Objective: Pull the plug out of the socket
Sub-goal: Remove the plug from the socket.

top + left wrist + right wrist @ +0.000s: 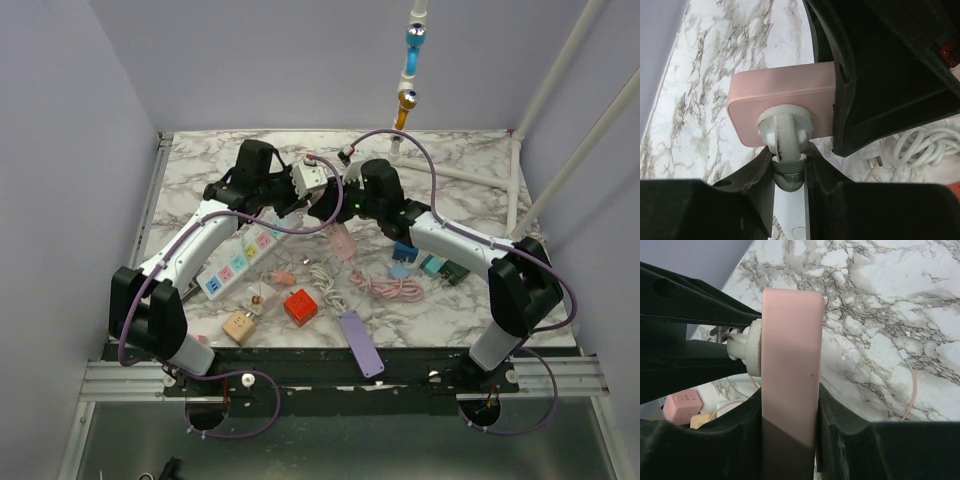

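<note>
Plug (785, 131) pinched in left tool (789, 172), seated in pink socket (785, 92) clamped edge-on by right tool (790, 412).

A pink rounded rectangular plastic socket block (782, 92) fills the middle of the view, with the white, grey-veined marble tabletop (715, 50) behind it. A white plastic plug with a round collar (786, 131) sits in its face, the collar touching the pink surface. The left gripper (789, 175) comes up from the bottom edge, its black fingers (757, 172) pinched on the plug's lower stem, where a grey metal piece shows between them. Against the block's right edge presses one of the right gripper's black fingers (860, 100) (its partner is partly hidden behind the block). At the right lies a coiled white cable (920, 145) – loose loops on the marble.
</note>
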